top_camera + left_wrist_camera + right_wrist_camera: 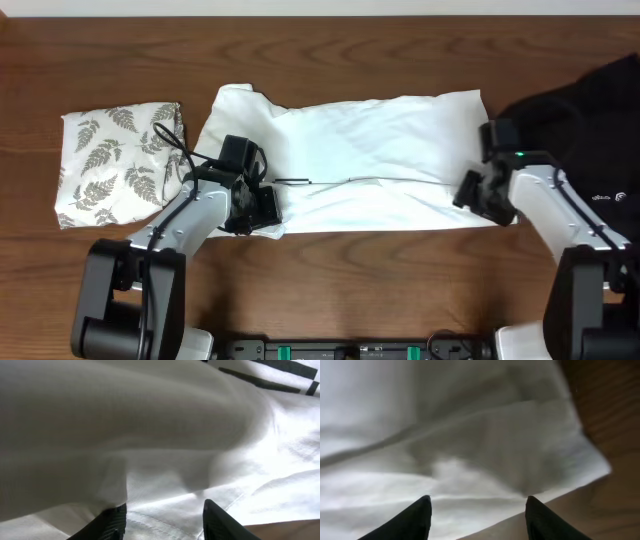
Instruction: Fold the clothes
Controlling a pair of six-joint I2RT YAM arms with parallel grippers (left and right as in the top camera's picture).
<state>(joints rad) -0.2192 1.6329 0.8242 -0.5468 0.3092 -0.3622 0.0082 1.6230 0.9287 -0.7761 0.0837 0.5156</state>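
Observation:
The white T-shirt (370, 150) lies folded into a long band across the table, with a thin dark line along its middle crease. My left gripper (255, 205) rests on the shirt's near left corner. In the left wrist view its jaws (165, 510) stand apart over a flat hem, and a fold of shirt (150, 425) hangs over the left finger. At the near right corner sits my right gripper (472, 195). In its wrist view the gripper (479, 500) is open with nothing between the fingers, just above the shirt's edge (445, 435) where cloth meets wood.
A folded white fern-print cloth (120, 160) lies left of the shirt. A black garment (590, 110) is heaped at the right edge behind the right arm. Brown wooden table (350, 290) shows in front of the shirt.

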